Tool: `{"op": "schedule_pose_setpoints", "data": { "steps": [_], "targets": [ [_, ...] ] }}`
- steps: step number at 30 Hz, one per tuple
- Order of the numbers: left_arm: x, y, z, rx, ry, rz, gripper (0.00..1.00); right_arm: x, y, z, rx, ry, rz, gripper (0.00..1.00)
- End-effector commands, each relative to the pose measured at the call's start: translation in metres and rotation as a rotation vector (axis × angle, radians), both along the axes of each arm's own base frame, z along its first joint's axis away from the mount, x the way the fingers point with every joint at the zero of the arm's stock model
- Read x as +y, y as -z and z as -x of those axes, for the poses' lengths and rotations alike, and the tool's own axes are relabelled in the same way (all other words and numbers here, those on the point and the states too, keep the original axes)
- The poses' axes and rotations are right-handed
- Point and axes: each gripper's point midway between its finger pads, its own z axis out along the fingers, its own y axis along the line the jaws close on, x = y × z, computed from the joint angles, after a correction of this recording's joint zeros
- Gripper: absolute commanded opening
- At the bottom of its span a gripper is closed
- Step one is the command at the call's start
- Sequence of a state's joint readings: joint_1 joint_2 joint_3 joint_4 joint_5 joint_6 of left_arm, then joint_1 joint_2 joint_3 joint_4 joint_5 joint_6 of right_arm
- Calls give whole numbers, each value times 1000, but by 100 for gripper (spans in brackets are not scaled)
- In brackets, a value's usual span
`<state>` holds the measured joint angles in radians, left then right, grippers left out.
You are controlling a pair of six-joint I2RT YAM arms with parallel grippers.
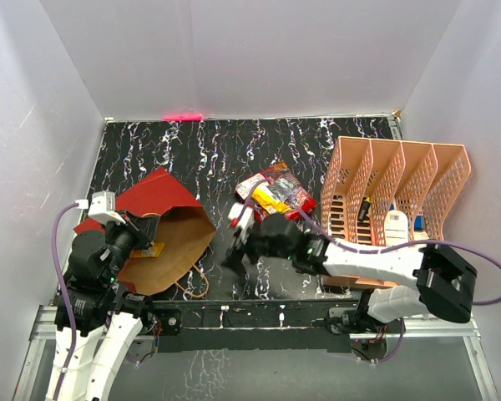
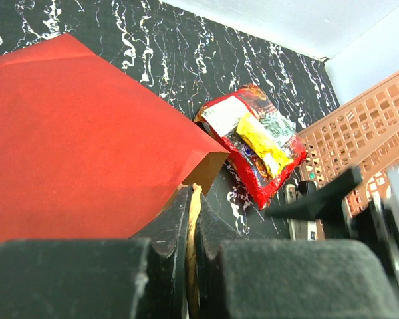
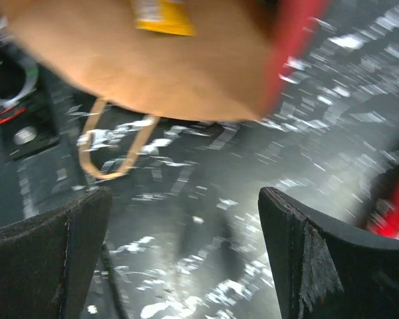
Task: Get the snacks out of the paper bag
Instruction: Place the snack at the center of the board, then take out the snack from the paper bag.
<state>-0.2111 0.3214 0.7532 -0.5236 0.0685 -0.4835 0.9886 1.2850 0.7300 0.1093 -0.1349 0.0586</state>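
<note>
The paper bag (image 1: 169, 219) lies on its side at the left, red outside and brown inside, its mouth facing right. My left gripper (image 1: 139, 229) (image 2: 194, 199) is shut on the bag's tan cord handle (image 2: 193, 222) at the rim. One yellow packet (image 1: 151, 250) (image 3: 161, 16) lies inside the bag. A pile of snacks (image 1: 275, 194) rests on the table to the right: a red packet (image 2: 274, 171) with a yellow one (image 2: 261, 142) on top. My right gripper (image 1: 236, 244) (image 3: 185, 196) hangs open and empty over bare table between the bag mouth and the pile.
A salmon-orange lattice rack (image 1: 397, 188) (image 2: 359, 126) stands at the right, holding a white bottle (image 1: 395, 225). The bag's second cord handle (image 1: 197, 286) (image 3: 110, 149) loops out onto the black marbled table (image 1: 192, 150). A slim grey gadget (image 2: 299, 222) lies by the snack pile.
</note>
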Motion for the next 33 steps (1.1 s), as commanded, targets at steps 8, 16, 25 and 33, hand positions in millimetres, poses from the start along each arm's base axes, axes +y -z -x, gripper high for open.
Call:
{"op": "schedule_pose_setpoints", "data": {
  "steps": [8,16,25,33],
  "targets": [
    [-2,-6,-2,-27,8,8,0,127,-50,61,-517,-422,-227,85],
    [0,-11,2,-50,4,13,0,202,-22,44,-739,-510,-270,78],
    [-1,-13,4,-64,12,18,0,262,41,12,-847,-545,-83,78],
    [0,-14,5,-72,9,19,0,290,87,-19,-851,-490,58,63]
  ]
}}
